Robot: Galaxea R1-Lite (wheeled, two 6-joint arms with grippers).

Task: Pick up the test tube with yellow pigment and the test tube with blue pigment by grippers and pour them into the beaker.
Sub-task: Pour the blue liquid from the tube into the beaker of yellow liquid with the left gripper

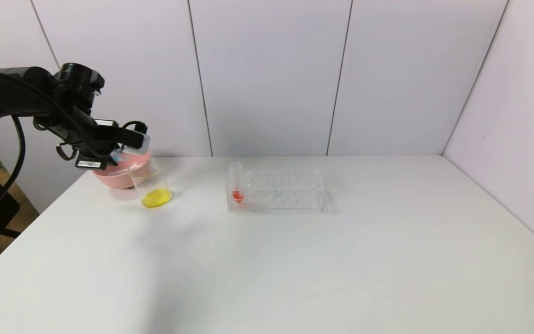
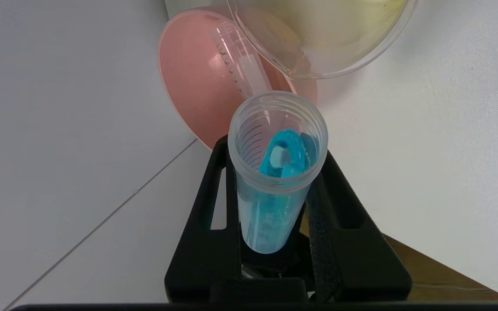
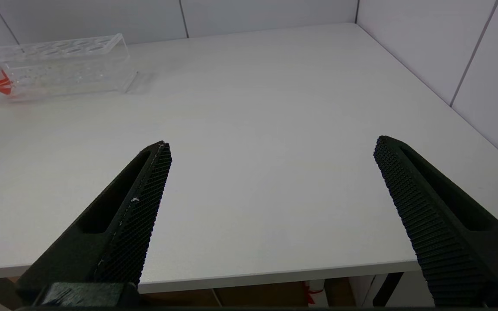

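My left gripper [image 1: 132, 139] hangs above the pink bowl [image 1: 118, 174] and the beaker [image 1: 152, 185], shut on the test tube with blue pigment [image 2: 270, 216]. The tube is tipped, its mouth towards the beaker's rim [image 2: 318, 73], and blue liquid sits close to the mouth. Yellow liquid [image 1: 156, 198] lies in the bottom of the beaker. A clear tube [image 2: 240, 65] with no liquid showing lies in the pink bowl [image 2: 188, 86]; no test tube with yellow pigment in it is in view. My right gripper [image 3: 272, 149] is open over the table's near edge, holding nothing.
A clear tube rack [image 1: 281, 190] stands mid-table with one red-liquid tube [image 1: 236, 183] at its left end; the right wrist view shows the rack [image 3: 63, 65] too. White walls close the back and right. The table edge [image 1: 30, 222] runs near the bowl.
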